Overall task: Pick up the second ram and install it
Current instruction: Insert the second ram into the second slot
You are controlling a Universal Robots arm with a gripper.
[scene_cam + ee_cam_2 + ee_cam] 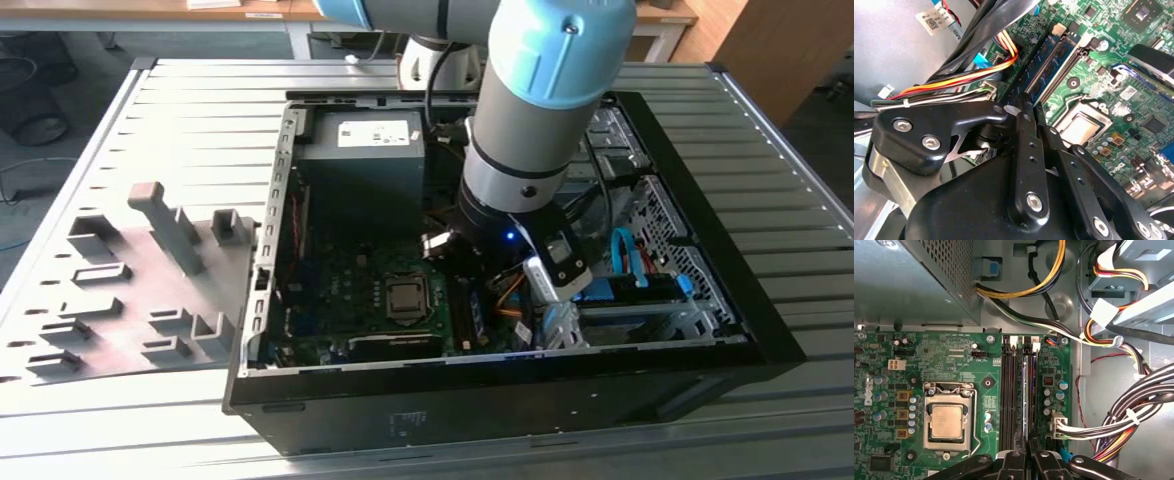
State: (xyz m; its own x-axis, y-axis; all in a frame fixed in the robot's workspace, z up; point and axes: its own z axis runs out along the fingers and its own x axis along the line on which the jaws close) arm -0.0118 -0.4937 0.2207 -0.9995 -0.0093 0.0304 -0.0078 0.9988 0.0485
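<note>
The second ram (pixel 1026 395) stands edge-on in a slot of the green motherboard (pixel 954 350), beside the CPU socket (pixel 946 421). In the second wrist view its black chips (pixel 1043 62) show, with a bare slot (pixel 1056 62) alongside. My gripper (pixel 1028 456) is down inside the open computer case (pixel 721 330), its black fingers (pixel 1026 145) closed narrowly about the near end of the stick. In the exterior view the gripper (pixel 463 262) hangs just over the board's slot area.
A grey power supply (pixel 914 280) borders the board. Thick cable bundles (pixel 1124 425) and orange-yellow wires (pixel 969 75) run close beside the slots. At the exterior view's left lies a plate with grey holder blocks (pixel 134 290) on the slatted metal table (pixel 200 110).
</note>
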